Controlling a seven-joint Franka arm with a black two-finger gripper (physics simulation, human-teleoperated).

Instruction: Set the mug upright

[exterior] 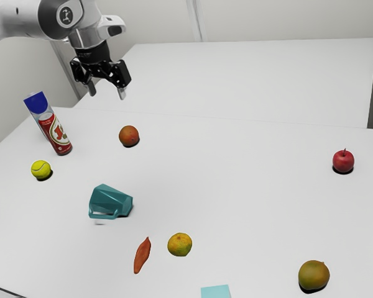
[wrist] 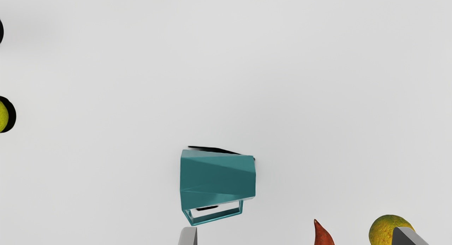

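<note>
In the exterior view I have the teal mug point(exterior: 110, 202) lying on its side, handle toward six o'clock. From it, a tennis ball point(exterior: 41, 168) sits at ten, a citrus fruit point(exterior: 179, 244) at four, a red apple point(exterior: 343, 161) near three. My gripper point(exterior: 107, 92) hangs above the table point(exterior: 236, 167), fingers apart.

We see a teal mug point(exterior: 110, 202), a can point(exterior: 50, 124) in blue, red and white, a curved line across the yellow-green ball point(exterior: 41, 169), a whitish counter point(exterior: 236, 174).
</note>
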